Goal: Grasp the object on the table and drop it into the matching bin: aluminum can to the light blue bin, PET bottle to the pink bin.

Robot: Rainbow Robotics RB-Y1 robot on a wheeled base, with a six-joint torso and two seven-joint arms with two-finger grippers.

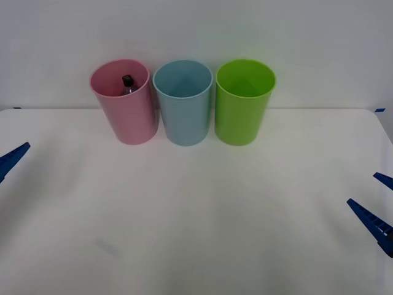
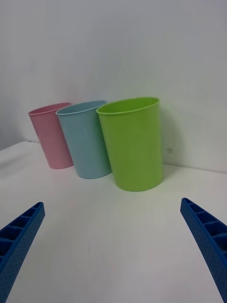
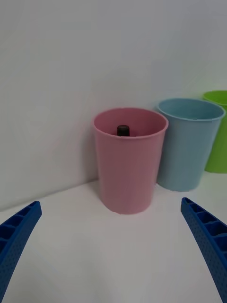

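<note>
We saw the PET bottle (image 1: 128,85) standing inside the pink bin (image 1: 126,117), its black cap just below the rim and close to the far wall; our left wrist view showed the same cap (image 3: 123,129) peeking over the near edge of that bin (image 3: 128,170). The pink bin stood at the back of the white table (image 1: 196,227), with the light blue bin (image 1: 183,114) just beside it on its right and a lime green bin (image 1: 241,110) beyond that, the three in a row against the pale wall.

Our left gripper (image 3: 113,246) hung well above the table at the left edge of the front view, facing the pink bin from well apart, its blue ribbed fingers (image 3: 16,236) spread wide with nothing between them. Our right gripper (image 2: 113,241) hung at the right edge of the table, facing the green bin (image 2: 134,142), its fingers (image 2: 208,236) likewise spread wide and holding nothing. Both grippers were clear of the bins
</note>
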